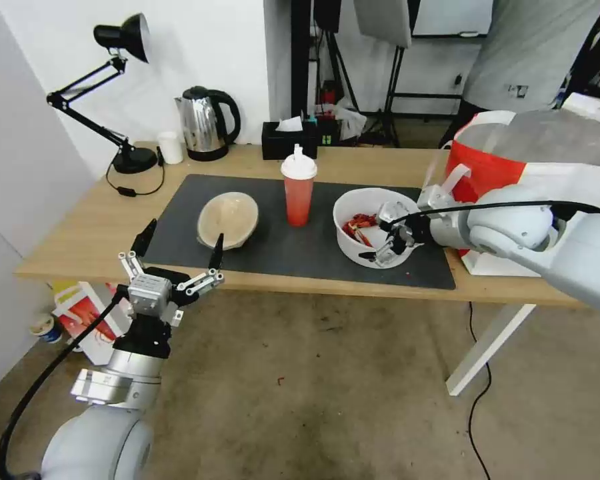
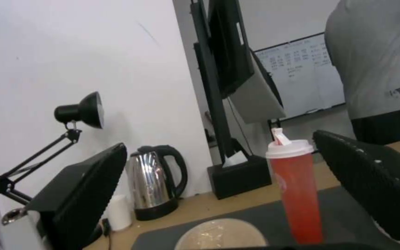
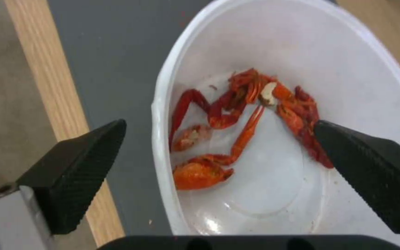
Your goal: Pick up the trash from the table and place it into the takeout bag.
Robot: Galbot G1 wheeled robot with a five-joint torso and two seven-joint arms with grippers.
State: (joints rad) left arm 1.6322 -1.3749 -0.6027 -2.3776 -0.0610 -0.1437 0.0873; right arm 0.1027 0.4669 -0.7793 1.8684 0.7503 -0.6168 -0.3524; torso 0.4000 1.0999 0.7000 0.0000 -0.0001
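The large white bowl (image 1: 367, 203) with red food scraps stands at the right end of the dark mat (image 1: 293, 257) on the table (image 1: 87, 227). My right gripper (image 1: 382, 238) is open across its near rim. In the right wrist view one finger (image 3: 84, 163) is outside the bowl (image 3: 265, 194) over the mat and the other (image 3: 371, 166) is inside. The red cup (image 1: 299, 193) with a white lid stands mid-mat, and the beige oval bowl (image 1: 228, 219) lies left of it. My left gripper (image 1: 181, 243) hangs open before the table edge, facing the cup (image 2: 297, 194). The takeout bag (image 1: 487, 167) stands at the table's right end.
A steel kettle (image 1: 205, 123), a small white cup (image 1: 171, 147), a black desk lamp (image 1: 113, 93) and a black tissue box (image 1: 289, 139) line the table's back. A smaller white-and-red bag (image 1: 87, 320) sits on the floor at the left. A person (image 1: 533, 47) stands behind the takeout bag.
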